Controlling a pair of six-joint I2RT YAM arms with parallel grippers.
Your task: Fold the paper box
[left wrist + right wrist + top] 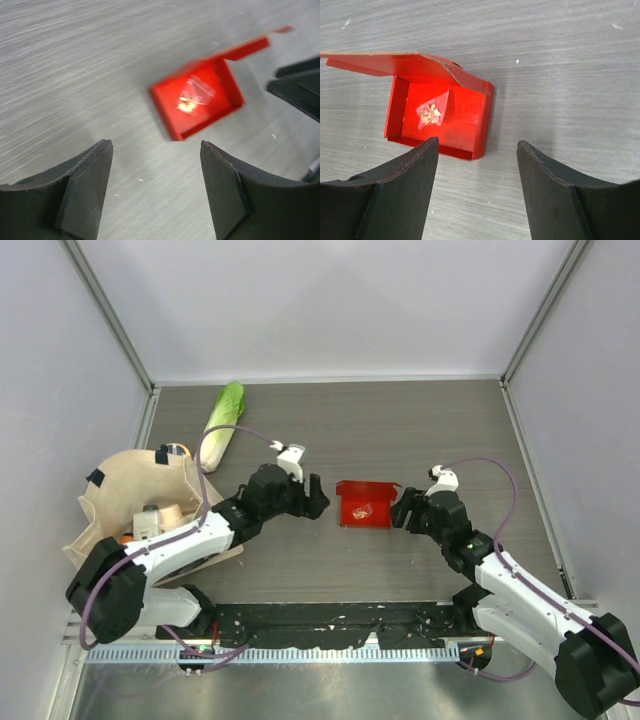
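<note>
Left wrist view is smeared, so edges of the paper box [365,505] read soft there; the right wrist view is sharp. A small clear packet [432,112] lies on the box floor, and I can't make out what is in it beyond pale specks. The box's raised flap runs out of the right wrist frame at the left, so its end is cut off. The beige tote bag [130,500] at the left of the table [420,430] is partly covered by the left arm, and the items inside it are too hidden to name. A long green leafy vegetable [225,415] lies beyond the bag, well apart from the box. The box sits mid-table, directly between the two grippers, open side up as a shallow tray. From overhead its long axis runs left to right across the table, one short end toward each arm. The flap seems to stand up along the far long edge. Left gripper [318,498] sits just beside the box's left end, fingers spread, nothing between them, bare tabletop showing in the gap. Right gripper [403,508] is at the right end, fingers likewise spread wide and holding nothing. One right fingertip overlaps the box's near wall in its own view, and I can't tell whether it touches.
</note>
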